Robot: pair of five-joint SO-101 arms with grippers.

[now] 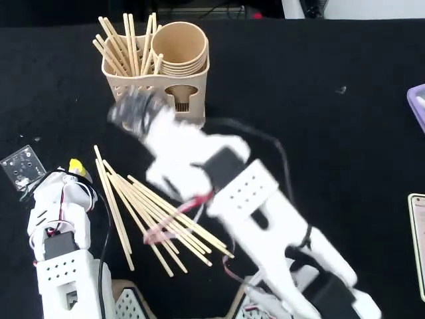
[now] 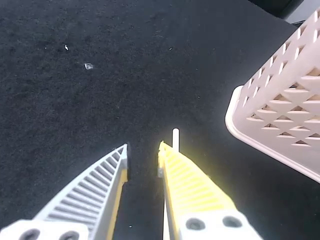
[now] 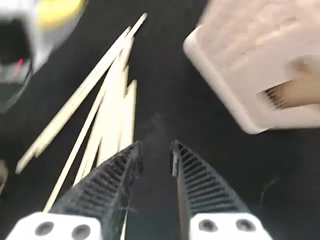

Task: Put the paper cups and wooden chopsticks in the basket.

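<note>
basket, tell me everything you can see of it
The basket is a cream, plastic-looking tub with rounded corners, lattice-perforated walls and a slotted cutout in its front. It stands upright on the black table, at the far side. Wooden chopsticks stand bunched in one end, and a stack of paper cups sits in the other. The right hand is close to its front wall; contact cannot be told.

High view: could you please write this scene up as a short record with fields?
basket: far side of the table, two compartments
cups: stacked in one compartment
standing chopsticks: upright in the other compartment
loose chopsticks: fanned pile on the table, between the arms
left gripper: mostly shut, empty, over one chopstick's end
right gripper: mostly shut, empty, between the pile and the basket
</note>
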